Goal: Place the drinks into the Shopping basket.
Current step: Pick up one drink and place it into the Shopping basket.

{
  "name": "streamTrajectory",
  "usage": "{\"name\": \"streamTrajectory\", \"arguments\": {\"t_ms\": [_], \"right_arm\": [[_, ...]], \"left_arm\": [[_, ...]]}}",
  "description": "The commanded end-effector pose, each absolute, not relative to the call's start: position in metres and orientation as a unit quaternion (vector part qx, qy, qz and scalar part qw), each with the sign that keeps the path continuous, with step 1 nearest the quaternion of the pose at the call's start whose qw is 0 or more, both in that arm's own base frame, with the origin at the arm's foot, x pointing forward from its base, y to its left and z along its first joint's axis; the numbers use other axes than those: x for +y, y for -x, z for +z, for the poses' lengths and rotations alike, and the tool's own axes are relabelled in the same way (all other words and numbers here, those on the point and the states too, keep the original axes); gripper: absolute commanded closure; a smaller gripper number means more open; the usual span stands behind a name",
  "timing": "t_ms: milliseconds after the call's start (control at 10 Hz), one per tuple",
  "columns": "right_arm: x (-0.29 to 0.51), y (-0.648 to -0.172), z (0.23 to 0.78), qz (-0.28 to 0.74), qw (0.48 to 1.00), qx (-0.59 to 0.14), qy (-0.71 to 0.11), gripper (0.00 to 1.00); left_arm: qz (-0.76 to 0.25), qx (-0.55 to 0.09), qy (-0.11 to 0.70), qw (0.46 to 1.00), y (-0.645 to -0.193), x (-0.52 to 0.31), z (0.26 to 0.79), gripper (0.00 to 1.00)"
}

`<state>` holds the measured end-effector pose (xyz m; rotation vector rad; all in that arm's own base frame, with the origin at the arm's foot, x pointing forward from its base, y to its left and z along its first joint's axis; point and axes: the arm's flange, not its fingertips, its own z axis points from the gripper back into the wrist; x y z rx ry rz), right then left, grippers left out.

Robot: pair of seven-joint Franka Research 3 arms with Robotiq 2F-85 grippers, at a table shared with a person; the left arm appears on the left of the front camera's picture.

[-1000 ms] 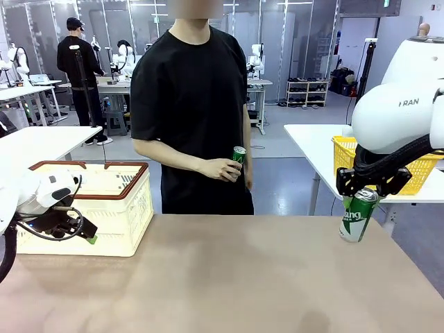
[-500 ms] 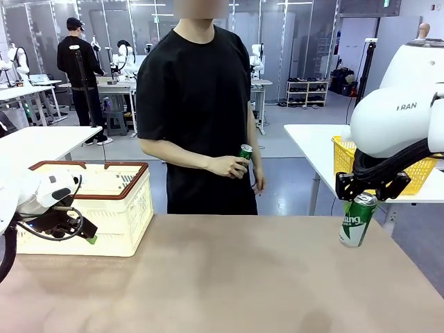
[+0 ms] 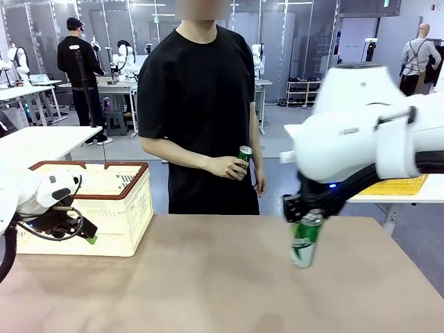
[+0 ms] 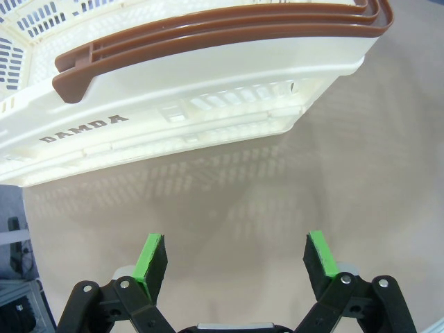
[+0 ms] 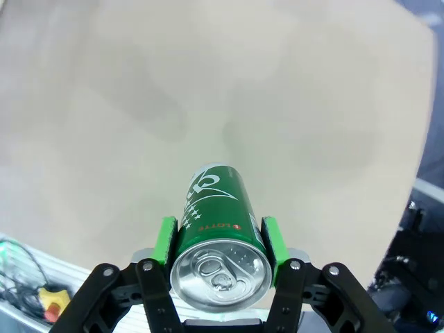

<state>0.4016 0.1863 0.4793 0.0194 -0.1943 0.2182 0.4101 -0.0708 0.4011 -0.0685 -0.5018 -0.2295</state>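
Observation:
My right gripper (image 3: pixel 306 214) is shut on a green can (image 3: pixel 305 239) with white lettering, held tilted above the middle-right of the table. From the right wrist, the same green can (image 5: pixel 218 239) sits between the green pads (image 5: pixel 165 242), its silver top toward the camera. The person across the table holds a second green can (image 3: pixel 243 155) in one hand. The Shopping basket (image 3: pixel 132 208), cream with a red-brown rim, stands at the left. My left gripper (image 3: pixel 87 236) hangs open in front of it. In the left wrist view its fingers (image 4: pixel 152 255) are apart before the "DAMDA" basket wall (image 4: pixel 208 118).
A yellow mesh basket (image 3: pixel 402 184) sits on a white table at the right, behind my right arm. Another white table stands behind the Shopping basket. The brown tabletop (image 3: pixel 208 284) is bare between the basket and the held can.
My right arm has swung left with the green can, from the table's right edge toward the middle. The person shifted slightly, still holding the other can. The left arm stayed still.

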Motion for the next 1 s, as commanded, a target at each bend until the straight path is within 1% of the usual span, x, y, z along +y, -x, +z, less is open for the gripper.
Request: {"name": "streamTrajectory", "arguments": {"t_ms": [0, 100, 200, 400, 900], "right_arm": [[0.229, -0.410, 0.480, 0.138, 0.985, -0.099, -0.029, 0.42], [0.258, -0.412, 0.473, 0.168, 0.980, -0.100, -0.024, 0.42], [0.279, -0.415, 0.470, 0.178, 0.978, -0.103, -0.020, 0.42], [0.306, -0.422, 0.467, 0.206, 0.971, -0.121, -0.015, 0.42], [0.328, -0.443, 0.460, 0.227, 0.967, -0.113, -0.005, 0.42]], "left_arm": [[-0.111, -0.247, 0.035, 0.962, -0.411, -0.069, 0.400, 0.00], [-0.111, -0.247, 0.035, 0.962, -0.411, -0.069, 0.400, 0.00], [-0.111, -0.247, 0.035, 0.962, -0.411, -0.069, 0.400, 0.00], [-0.111, -0.247, 0.035, 0.962, -0.411, -0.069, 0.400, 0.00], [-0.111, -0.247, 0.035, 0.962, -0.411, -0.069, 0.400, 0.00]]}}
